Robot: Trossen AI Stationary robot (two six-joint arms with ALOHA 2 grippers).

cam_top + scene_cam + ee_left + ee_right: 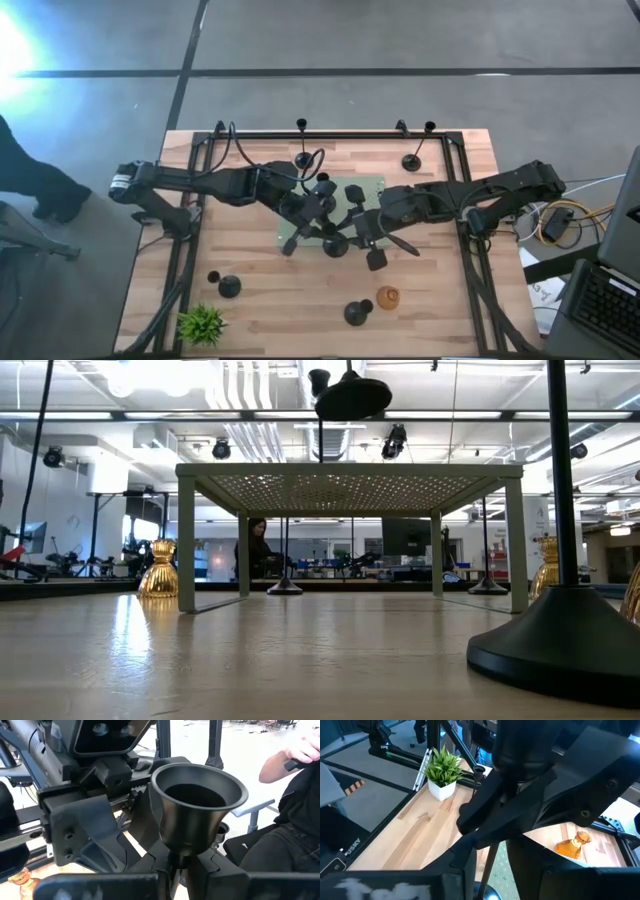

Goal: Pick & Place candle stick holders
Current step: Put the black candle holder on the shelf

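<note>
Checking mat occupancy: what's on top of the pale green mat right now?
Over the mat, both grippers meet: left gripper shut on a black holder, right gripper beside it. The arms cover most of the mat, but a black holder standing there is partly visible.

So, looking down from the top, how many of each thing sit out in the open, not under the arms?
black candle holders: 4
orange glass holder: 1
green plant: 1
Total: 6
More black ones crowd the green mat, too tangled to count.
</note>
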